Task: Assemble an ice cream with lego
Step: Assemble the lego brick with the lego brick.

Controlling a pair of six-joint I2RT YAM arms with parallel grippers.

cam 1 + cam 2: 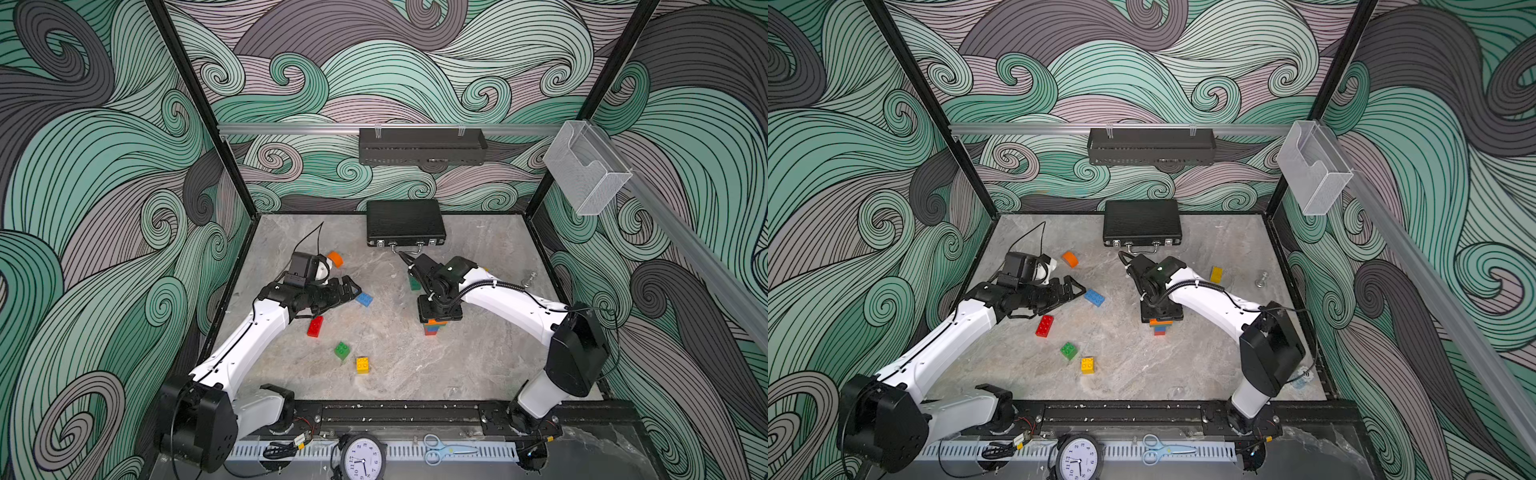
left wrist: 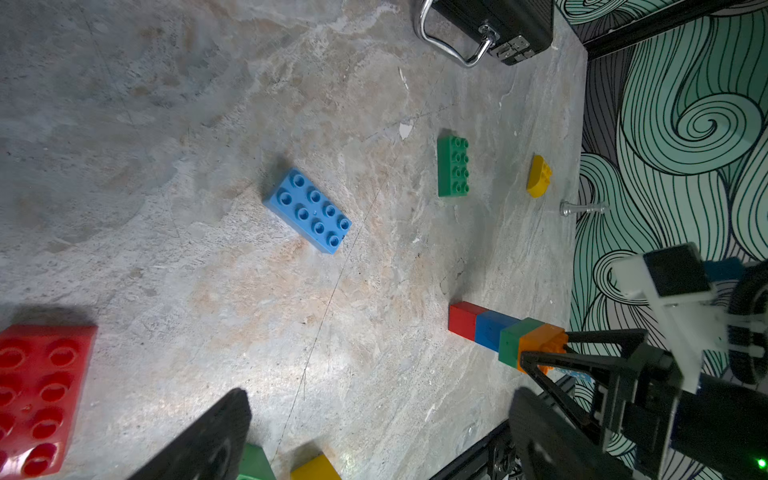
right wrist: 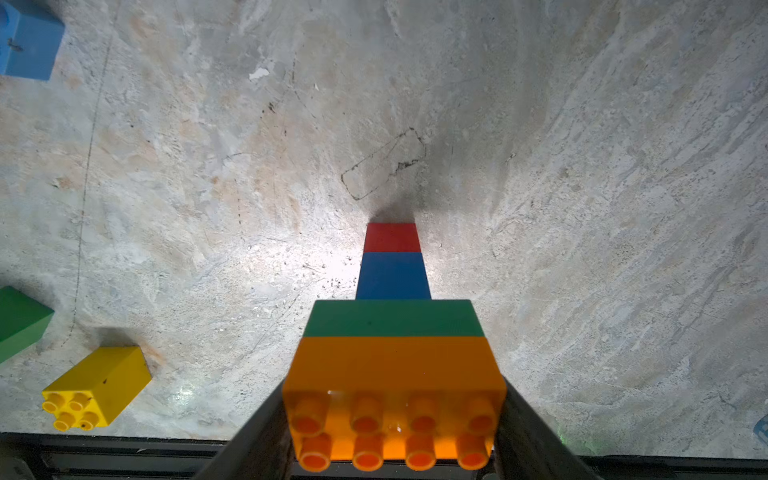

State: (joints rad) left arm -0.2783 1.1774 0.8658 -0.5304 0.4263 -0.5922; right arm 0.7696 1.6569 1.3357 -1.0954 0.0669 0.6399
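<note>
stack point(image 3: 395, 318) upright, long axis vertical, studs up; right gripper point(image 3: 394, 384) pinching top orange brick point(image 3: 395, 361) by short ends; left gripper point(image 1: 353, 291) spread, well apart.

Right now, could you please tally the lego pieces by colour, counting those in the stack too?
Red: 2
Blue: 2
Green: 3
Yellow: 2
Orange: 2
Total: 11
</note>
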